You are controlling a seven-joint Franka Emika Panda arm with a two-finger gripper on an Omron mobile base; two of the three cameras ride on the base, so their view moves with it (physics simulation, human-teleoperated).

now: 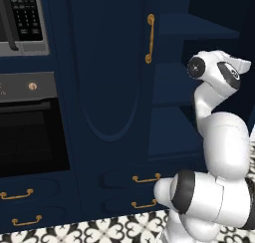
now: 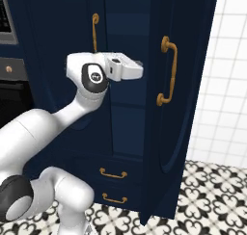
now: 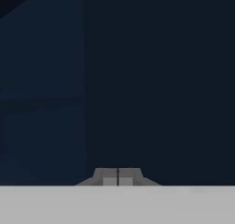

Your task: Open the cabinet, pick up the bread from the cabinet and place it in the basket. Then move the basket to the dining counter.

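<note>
Hand (image 3: 118, 177) first: we see our two fingertips pressed together with nothing between them, aimed at the dark navy inside of the open right door. Around the hand, the cabinet stands with its right door (image 2: 181, 99) swung open to the hand's right, while the left door (image 1: 107, 67) stays shut on the hand's left. To the side of the hand lie the navy shelves (image 1: 191, 30). Below the hand sit two drawers (image 2: 114, 173) with horizontal brass pulls. Far to the hand's left we note the black oven (image 1: 30, 132) and, above it, the microwave (image 1: 22, 18). Smallest are the horizontal brass pulls on the drawers.
</note>
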